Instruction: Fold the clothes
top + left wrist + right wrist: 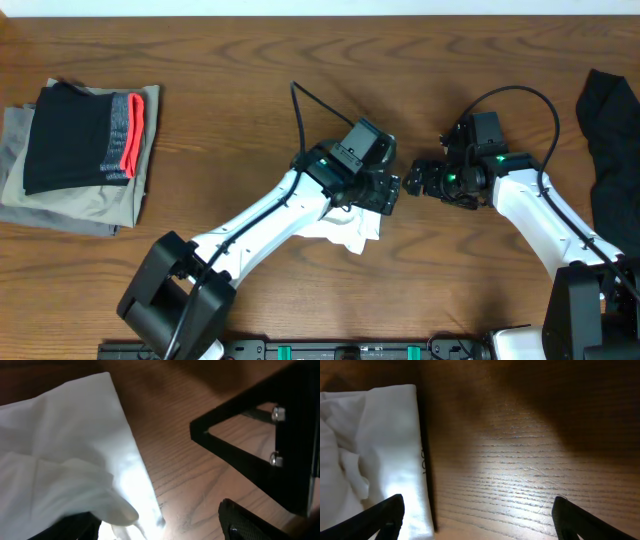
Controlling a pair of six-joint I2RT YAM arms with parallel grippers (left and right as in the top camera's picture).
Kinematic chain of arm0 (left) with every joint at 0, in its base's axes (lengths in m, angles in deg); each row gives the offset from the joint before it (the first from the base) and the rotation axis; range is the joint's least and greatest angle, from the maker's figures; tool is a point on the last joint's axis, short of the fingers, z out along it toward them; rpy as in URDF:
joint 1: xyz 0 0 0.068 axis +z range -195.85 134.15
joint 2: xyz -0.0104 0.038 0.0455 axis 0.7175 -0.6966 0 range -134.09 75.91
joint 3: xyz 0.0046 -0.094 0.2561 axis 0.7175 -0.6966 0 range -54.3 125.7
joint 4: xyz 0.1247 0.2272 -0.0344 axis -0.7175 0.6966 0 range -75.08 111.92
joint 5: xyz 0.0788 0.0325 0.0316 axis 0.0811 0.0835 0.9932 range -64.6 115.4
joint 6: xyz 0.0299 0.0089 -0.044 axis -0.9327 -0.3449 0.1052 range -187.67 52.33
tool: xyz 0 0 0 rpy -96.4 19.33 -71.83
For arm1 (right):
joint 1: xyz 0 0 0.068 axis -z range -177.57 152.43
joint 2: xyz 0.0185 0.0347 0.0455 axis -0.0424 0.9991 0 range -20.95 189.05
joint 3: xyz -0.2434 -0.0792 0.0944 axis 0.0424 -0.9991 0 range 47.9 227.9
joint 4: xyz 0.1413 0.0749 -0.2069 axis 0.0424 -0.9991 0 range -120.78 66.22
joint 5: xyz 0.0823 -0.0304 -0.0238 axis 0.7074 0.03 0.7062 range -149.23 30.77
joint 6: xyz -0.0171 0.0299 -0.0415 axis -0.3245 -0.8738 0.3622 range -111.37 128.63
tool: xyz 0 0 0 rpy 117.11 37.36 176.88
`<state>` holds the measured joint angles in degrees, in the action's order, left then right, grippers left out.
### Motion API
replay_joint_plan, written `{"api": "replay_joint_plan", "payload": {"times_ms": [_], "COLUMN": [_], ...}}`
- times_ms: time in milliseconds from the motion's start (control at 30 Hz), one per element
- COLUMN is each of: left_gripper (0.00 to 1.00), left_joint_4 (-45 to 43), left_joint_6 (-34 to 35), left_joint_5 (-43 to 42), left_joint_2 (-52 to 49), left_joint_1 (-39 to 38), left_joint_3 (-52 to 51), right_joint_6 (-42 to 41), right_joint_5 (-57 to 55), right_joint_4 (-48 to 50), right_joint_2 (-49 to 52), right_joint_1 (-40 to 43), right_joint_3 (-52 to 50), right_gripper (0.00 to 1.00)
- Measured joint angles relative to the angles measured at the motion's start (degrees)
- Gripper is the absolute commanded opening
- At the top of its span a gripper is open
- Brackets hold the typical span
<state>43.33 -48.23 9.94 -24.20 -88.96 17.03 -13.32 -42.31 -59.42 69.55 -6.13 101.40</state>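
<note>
Evidently the white T-shirt (345, 232), soft, light and wrinkly, is lying bunched mid-scene on the table (250, 60) and is likely wanting a pinch at its straight right edge, while the left gripper (390, 190) and right gripper (420, 180) are both hanging spread with nothing pinched, the left arm (270, 215) hiding most of the cloth.

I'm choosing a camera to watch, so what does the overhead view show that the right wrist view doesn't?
Overhead only: the folded garment stack on the left and a black garment at the right edge. Right wrist only: the right gripper seen open, and the straight edge of the white T-shirt up close. Both: the T-shirt and the wooden table.
</note>
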Motion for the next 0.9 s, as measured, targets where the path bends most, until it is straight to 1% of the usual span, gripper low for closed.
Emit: {"api": "replay_joint_plan", "payload": {"times_ms": [200,433,667,900], "left_gripper": [0.77,0.77,0.77,0.77], "left_joint_4": [0.0,0.0,0.0,-0.2], "left_joint_6": [0.0,0.0,-0.5,-4.7], "left_joint_5": [3.0,4.3,2.1,0.4], "left_joint_2": [0.0,0.0,0.0,0.0], "left_joint_1": [-0.7,-0.7,-1.1,-5.2], "left_joint_3": [0.0,0.0,1.3,4.6], "right_joint_6": [0.0,0.2,1.2,2.8], "right_joint_5": [-0.1,-0.3,-0.2,1.3], "right_joint_4": [0.0,0.0,-0.2,-0.3], "right_joint_2": [0.0,0.0,0.0,0.0], "right_joint_1": [2.7,10.2,17.5,19.8], "right_joint_3": [0.0,0.0,0.0,0.0], "right_gripper": [0.93,0.93,0.94,0.93]}}
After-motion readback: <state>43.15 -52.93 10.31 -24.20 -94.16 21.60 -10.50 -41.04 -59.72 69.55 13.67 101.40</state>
